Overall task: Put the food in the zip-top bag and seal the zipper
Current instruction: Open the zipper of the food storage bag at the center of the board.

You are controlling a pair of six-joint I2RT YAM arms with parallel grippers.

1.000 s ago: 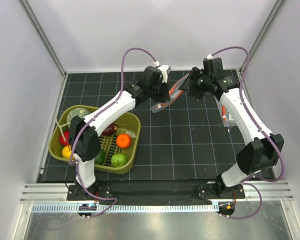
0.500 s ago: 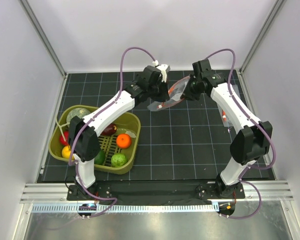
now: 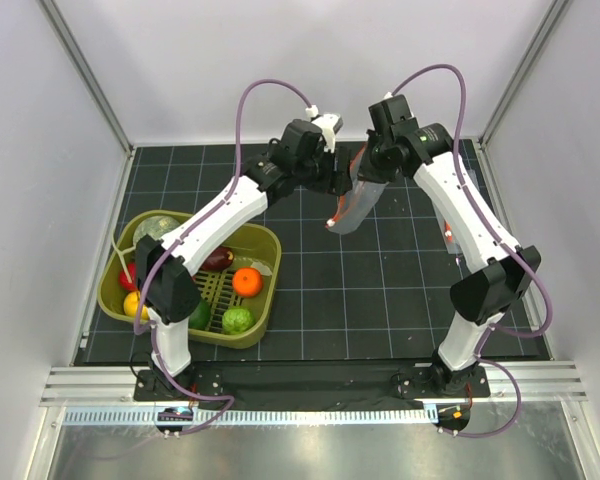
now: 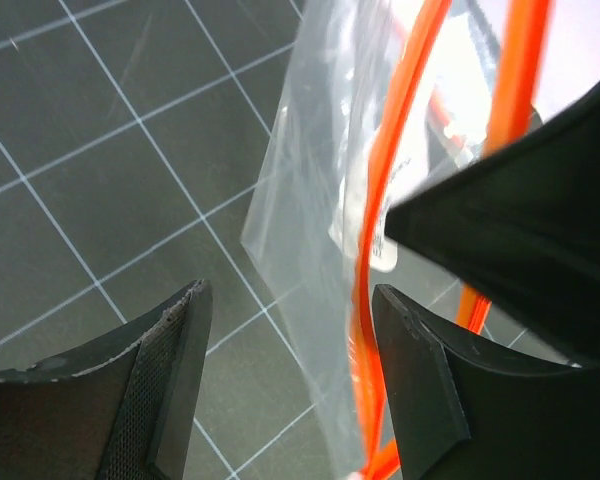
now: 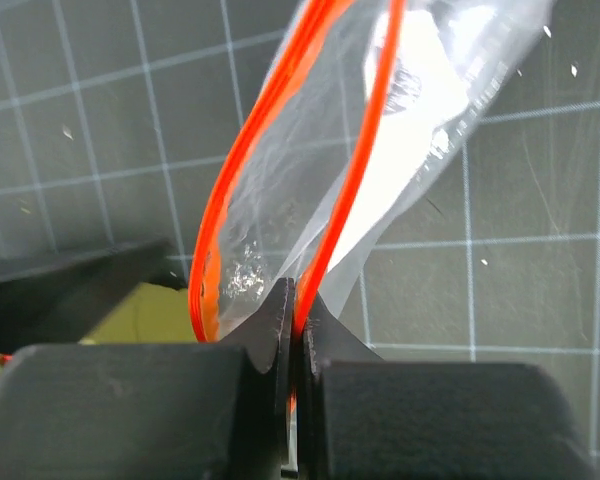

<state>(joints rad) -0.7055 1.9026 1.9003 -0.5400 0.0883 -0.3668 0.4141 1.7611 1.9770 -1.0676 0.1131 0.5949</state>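
Over the grid mat [image 3: 380, 290], pinching the bag [image 3: 354, 206] by its zipper [image 5: 380, 120] in the right gripper [image 5: 293, 300], with the left gripper [image 4: 288, 295] spread empty alongside.

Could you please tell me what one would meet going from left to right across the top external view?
In order: yellow fruit → orange → zip-top bag → right arm's elbow.

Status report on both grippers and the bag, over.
Left gripper open beside the zip-top bag. Right gripper shut on the zipper, bag hanging above the mat. Food in the basket, none bagged. Nothing in the way.
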